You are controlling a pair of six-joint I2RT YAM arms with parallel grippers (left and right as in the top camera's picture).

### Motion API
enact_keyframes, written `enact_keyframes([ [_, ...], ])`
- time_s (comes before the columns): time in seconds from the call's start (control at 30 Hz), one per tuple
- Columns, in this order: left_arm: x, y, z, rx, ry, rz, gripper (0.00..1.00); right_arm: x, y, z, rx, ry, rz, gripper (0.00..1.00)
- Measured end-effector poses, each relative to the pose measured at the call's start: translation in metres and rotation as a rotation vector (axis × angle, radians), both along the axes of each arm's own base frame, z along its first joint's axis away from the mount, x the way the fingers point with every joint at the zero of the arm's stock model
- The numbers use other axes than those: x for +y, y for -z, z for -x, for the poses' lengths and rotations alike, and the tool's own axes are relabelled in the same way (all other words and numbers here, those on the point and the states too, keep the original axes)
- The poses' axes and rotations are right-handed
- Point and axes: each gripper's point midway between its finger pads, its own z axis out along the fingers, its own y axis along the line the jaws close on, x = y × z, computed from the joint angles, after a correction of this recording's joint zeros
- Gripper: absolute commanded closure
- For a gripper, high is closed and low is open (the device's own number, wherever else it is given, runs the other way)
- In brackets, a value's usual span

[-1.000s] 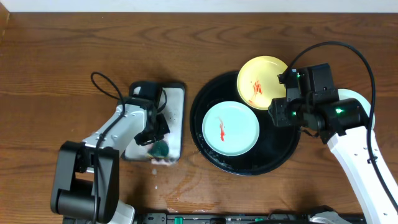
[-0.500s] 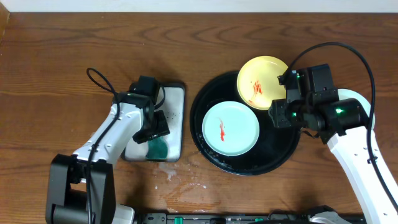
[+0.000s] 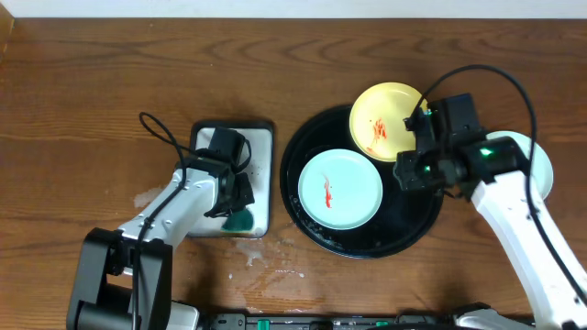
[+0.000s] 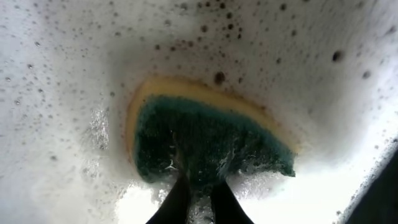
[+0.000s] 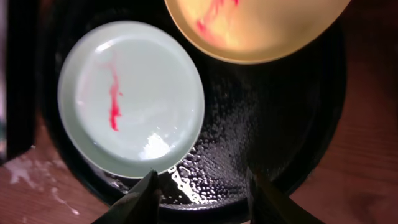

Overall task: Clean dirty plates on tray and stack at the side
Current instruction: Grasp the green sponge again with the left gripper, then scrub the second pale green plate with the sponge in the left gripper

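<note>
On the wooden desk [image 3: 92, 82] I see the black tray [image 3: 408, 229] holding a sauce-streaked mint plate [image 3: 353, 197], with a smeared yellow plate [image 3: 394, 103] overlapping its far rim. My right end effector [image 5: 202, 177] hangs released above the tray. My left end effector [image 4: 198, 186] grasps the green sponge [image 4: 205, 140] in suds.

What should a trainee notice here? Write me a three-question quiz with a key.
1. True or false: the left gripper is shut on the sponge.
2. The mint plate on the black tray carries: A a red streak, B green crumbs, C nothing.
3. Fill in: the right gripper hangs ___ above the tray.
Key: 1 true; 2 A; 3 open.
</note>
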Motion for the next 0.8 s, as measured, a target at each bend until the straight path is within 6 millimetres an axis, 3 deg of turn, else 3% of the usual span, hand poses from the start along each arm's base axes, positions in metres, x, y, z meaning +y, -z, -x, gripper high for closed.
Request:
enact_keyframes([
  [0.2,0.002,-0.027,0.005,0.075,0.029,-0.028,0.93,0.001,0.03,-0.01,0.055,0.01,0.013,0.63],
  [0.33,-0.009,-0.065,-0.014,0.032,0.05,0.002,0.93,0.003,0.045,-0.02,0.068,0.012,0.015,0.63],
  [0.43,-0.032,-0.097,-0.031,-0.059,0.089,0.082,0.92,0.003,0.066,-0.022,0.122,0.011,0.025,0.64],
  [0.53,-0.06,-0.116,-0.034,-0.122,0.149,0.168,0.93,0.009,0.088,-0.02,0.187,-0.024,0.004,0.68],
  [0.7,-0.102,-0.122,-0.029,-0.152,0.229,0.25,0.93,0.025,0.119,-0.017,0.271,-0.08,-0.064,0.75],
  [0.8,-0.125,-0.126,-0.03,-0.183,0.26,0.291,0.93,0.028,0.132,-0.019,0.287,-0.084,-0.075,0.89],
])
